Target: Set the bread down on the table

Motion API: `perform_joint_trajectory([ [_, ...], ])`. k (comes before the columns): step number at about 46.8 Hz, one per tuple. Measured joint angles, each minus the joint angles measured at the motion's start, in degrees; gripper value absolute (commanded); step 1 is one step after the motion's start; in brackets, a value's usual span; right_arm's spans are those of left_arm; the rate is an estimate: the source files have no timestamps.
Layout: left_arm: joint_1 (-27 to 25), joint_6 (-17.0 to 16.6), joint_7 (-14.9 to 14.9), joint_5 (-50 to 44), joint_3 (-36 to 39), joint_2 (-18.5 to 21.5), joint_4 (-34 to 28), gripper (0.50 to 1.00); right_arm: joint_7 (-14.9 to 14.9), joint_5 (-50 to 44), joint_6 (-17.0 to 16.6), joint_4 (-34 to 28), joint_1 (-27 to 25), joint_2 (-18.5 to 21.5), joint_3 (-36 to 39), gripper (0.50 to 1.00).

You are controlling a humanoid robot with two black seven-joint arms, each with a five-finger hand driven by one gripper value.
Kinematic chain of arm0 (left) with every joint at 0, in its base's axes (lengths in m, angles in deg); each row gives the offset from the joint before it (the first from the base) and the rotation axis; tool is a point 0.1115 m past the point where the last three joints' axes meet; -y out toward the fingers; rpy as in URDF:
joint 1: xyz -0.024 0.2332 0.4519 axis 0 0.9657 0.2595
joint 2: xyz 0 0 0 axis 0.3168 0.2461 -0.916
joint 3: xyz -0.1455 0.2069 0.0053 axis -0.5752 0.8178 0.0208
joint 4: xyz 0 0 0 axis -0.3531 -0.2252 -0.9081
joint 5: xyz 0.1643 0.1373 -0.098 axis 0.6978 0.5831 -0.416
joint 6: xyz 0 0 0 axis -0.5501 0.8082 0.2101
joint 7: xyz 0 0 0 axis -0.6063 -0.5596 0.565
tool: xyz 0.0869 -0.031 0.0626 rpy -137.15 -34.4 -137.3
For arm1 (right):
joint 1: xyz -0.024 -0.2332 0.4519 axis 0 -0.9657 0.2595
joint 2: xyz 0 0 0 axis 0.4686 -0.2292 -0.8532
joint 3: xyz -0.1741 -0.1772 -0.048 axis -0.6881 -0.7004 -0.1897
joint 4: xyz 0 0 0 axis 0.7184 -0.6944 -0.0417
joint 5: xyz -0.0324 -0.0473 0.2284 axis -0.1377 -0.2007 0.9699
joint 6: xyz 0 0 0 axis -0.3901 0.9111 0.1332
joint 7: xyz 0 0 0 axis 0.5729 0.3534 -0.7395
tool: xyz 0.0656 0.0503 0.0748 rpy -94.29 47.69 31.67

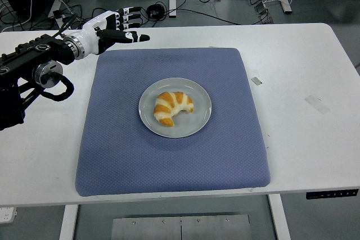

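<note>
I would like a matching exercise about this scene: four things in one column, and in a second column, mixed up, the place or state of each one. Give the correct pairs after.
Things:
1. croissant
2. plate
3. blue mat
4. left robot hand

Places or states:
A. lies flat on the white table
B. fingers extended, holding nothing, above the mat's far left corner
C. rests on the plate
D. sits in the middle of the mat

Pairs: 1-C, 2-D, 3-A, 4-B
</note>
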Motion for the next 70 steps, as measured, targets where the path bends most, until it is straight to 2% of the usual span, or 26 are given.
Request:
perform_joint_trajectory([
  [39,0.13,0.02,-0.01,0.62,0.1,-0.5,0.0,0.974,-0.02,-0.02,0.0,0.0,0.0,0.0,0.0,1.0],
  [70,-1.97,0.01,-0.08,1.92,1.15,-1.72,-0.33,0.972,-0.05,-0.01,-0.02,0.0,0.0,0.0,0.0,1.0],
])
